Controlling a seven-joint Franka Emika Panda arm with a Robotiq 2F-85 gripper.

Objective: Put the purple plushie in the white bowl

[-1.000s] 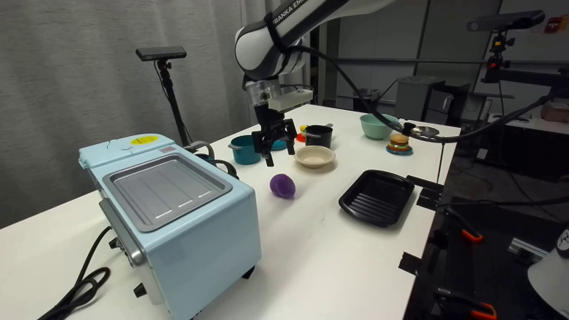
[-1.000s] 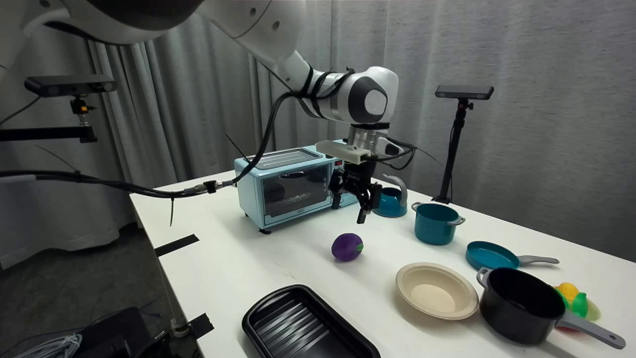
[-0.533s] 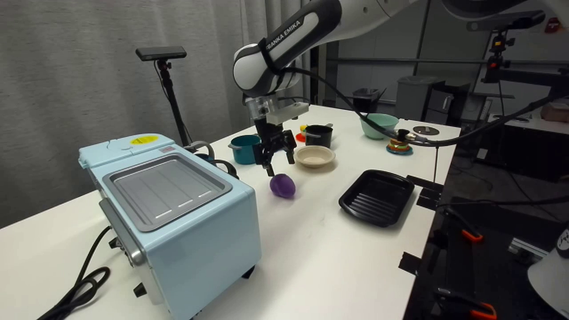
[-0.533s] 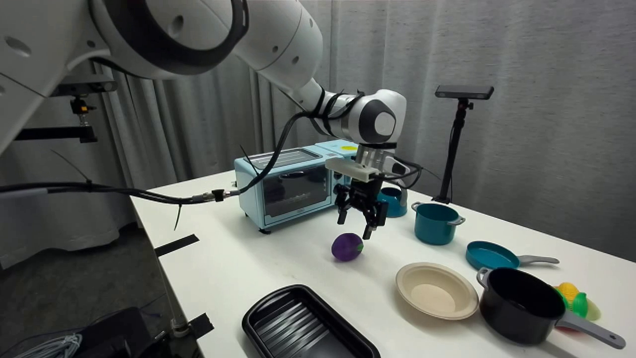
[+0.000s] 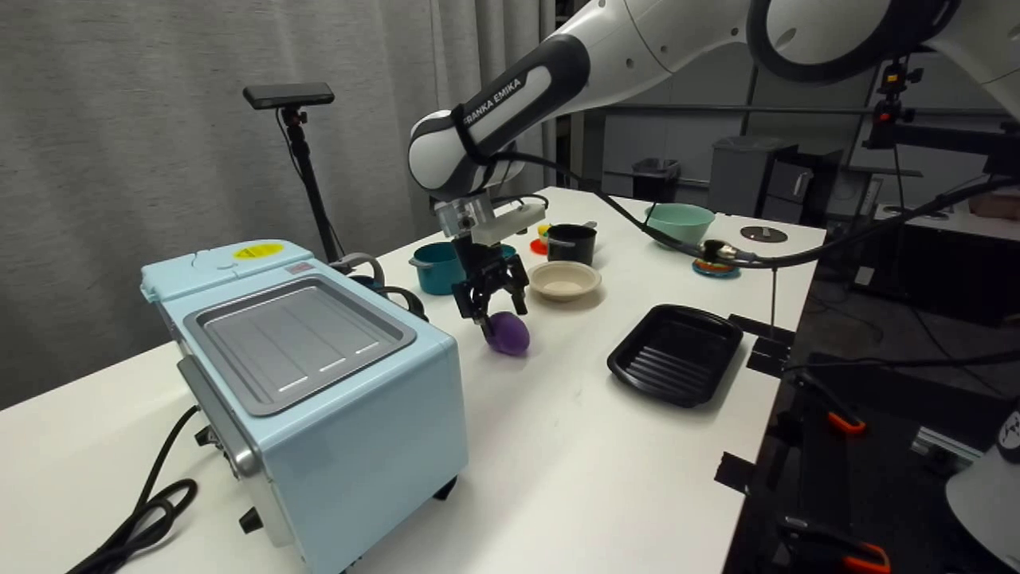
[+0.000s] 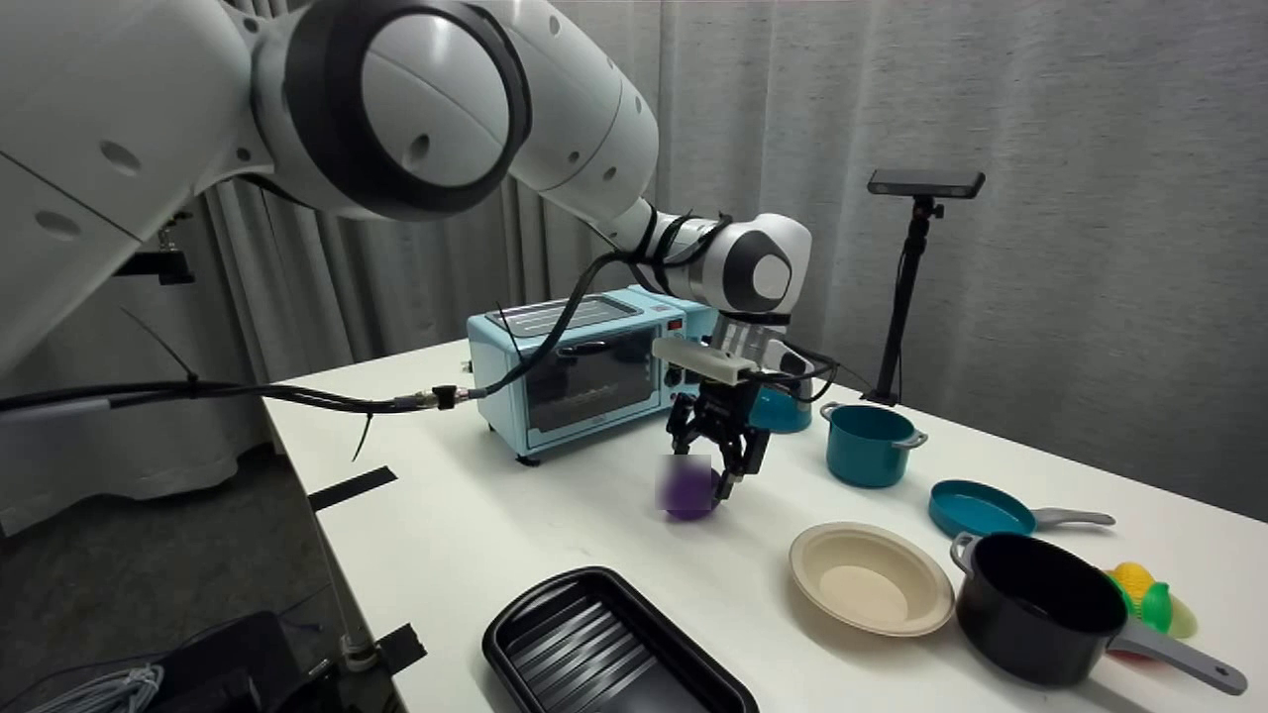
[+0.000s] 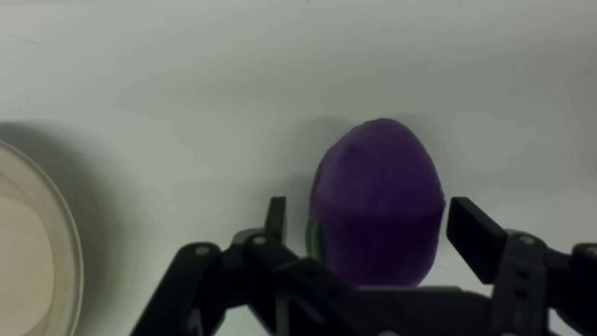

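Note:
The purple plushie lies on the white table and also shows in an exterior view, partly blurred. In the wrist view the plushie shows a green patch on its left side. My gripper is open, with one finger on each side of the plushie. A gap shows on the left and a narrow one on the right. In both exterior views the gripper is low over the plushie. The cream-white bowl sits empty nearby; its edge shows at the wrist view's left.
A light-blue toaster oven stands near the plushie. A black ridged tray lies on the table. A black pot stands beside the bowl. A teal pot and teal pan stand behind. A pale green bowl is farther off.
My gripper has moved down, from above the plushie to around it, with its fingers still open. The plushie and the bowl have not moved.

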